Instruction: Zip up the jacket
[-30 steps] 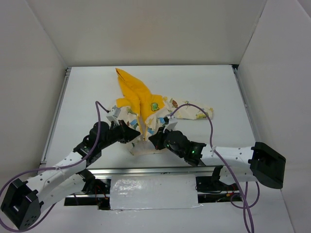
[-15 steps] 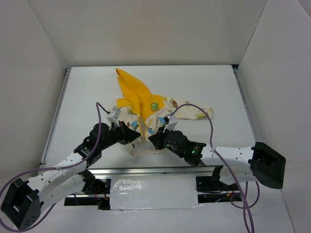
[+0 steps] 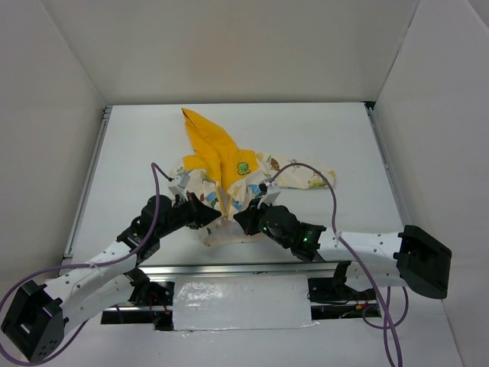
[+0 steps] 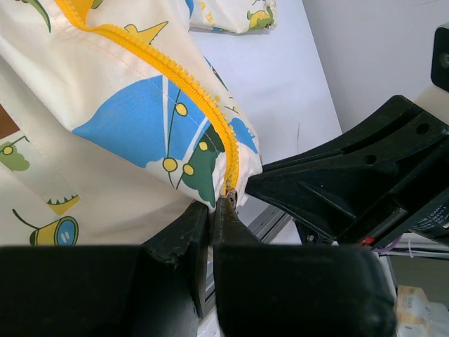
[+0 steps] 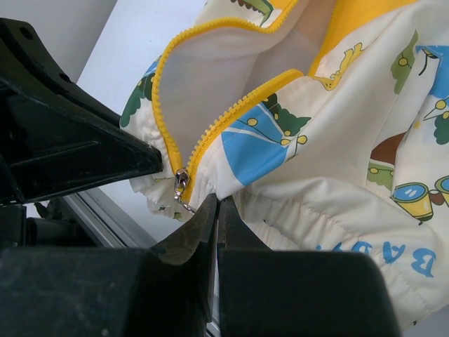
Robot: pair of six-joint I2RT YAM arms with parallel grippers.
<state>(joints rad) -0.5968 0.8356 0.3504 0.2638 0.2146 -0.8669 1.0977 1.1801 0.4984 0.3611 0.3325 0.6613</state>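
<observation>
Left hand and right hand both clamped on jacket near hem, zipper slider between, white counter around

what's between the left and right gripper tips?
Bottom hem of the cream cartoon-print fabric jacket, with its yellow zipper and small metal slider; the right wrist view shows it.

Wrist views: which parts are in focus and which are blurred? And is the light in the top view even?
Left wrist: zipper teeth sharp, the left fingers a dark, soft mass. Right wrist: zipper slider crisp, the right fingers black and blurred. Top external: soft even light on the jacket, only faint shadows.
</observation>
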